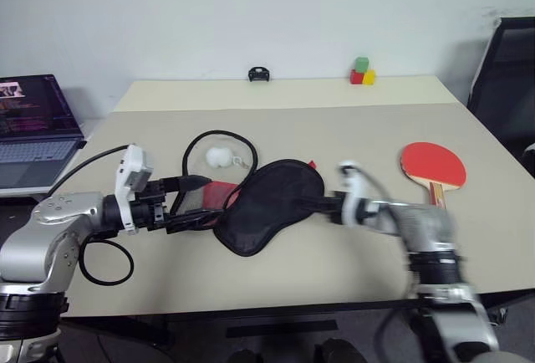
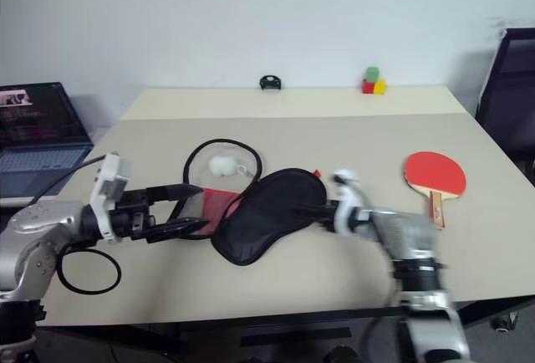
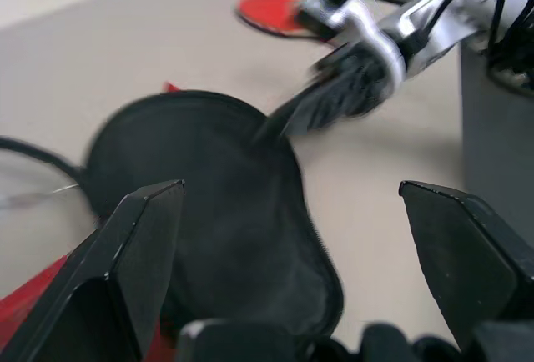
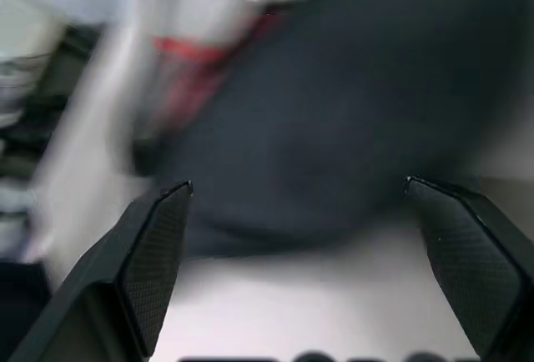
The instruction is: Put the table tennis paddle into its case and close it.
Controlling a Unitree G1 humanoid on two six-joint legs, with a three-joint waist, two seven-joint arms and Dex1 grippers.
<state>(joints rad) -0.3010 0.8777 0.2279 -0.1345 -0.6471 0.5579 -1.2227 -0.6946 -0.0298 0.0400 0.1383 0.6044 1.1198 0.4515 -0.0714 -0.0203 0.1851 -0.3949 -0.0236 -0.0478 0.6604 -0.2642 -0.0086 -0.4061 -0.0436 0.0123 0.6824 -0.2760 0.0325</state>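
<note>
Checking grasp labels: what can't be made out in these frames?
- Case: zipper open or shut, too small in head views, blurred in right wrist view.
- Right gripper: contact with the case, motion blur.
- Left gripper: whether its fingers touch the case's red end.
- Paddle: handle partly behind the right arm.

You see a black case (image 1: 272, 204) with a red flap, a red-faced paddle (image 1: 433, 165) with a wooden handle, a white ball (image 1: 219, 156), and red, green and yellow blocks (image 1: 362, 71).
</note>
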